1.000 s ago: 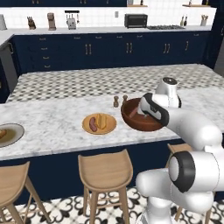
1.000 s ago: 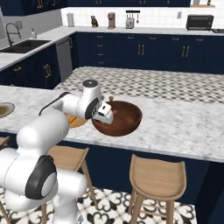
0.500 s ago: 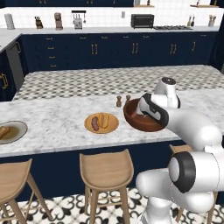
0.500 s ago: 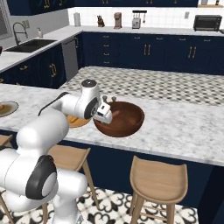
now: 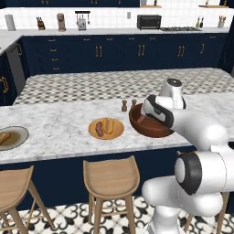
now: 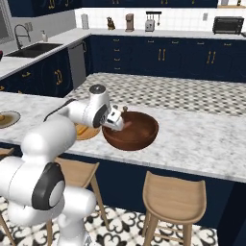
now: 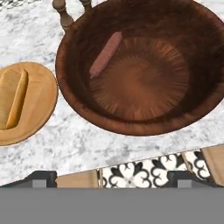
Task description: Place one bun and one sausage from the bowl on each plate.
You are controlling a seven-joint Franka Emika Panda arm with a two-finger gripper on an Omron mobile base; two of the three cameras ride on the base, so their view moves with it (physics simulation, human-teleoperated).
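The dark reddish-brown bowl [image 5: 157, 132] [image 6: 139, 139] [image 7: 197, 48] stands on the marble island counter, with one sausage [image 7: 106, 54] lying against its inner wall. My gripper [image 5: 142, 119] [image 6: 120, 126] [image 7: 113, 178] hangs open and holds nothing, just above the bowl's near-left rim. Left of the bowl, the orange plate [image 5: 116, 133] [image 6: 85, 133] [image 7: 41, 118] carries a bun [image 5: 108, 125] [image 7: 13, 103] and a sausage [image 5: 99, 129]. The grey plate [image 5: 16, 139] [image 6: 8, 119] lies far left with a bun [image 5: 3, 137] on it.
Two small wooden shakers [image 5: 124, 106] [image 7: 65, 15] stand right behind the bowl's left rim. Wooden stools [image 5: 109, 176] [image 6: 175, 197] sit under the counter's front edge. Bare marble stretches between the two plates and right of the bowl.
The whole picture has drifted slightly, so the camera has moved. The gripper has stayed open over the bowl's rim. Nothing on the counter has moved.
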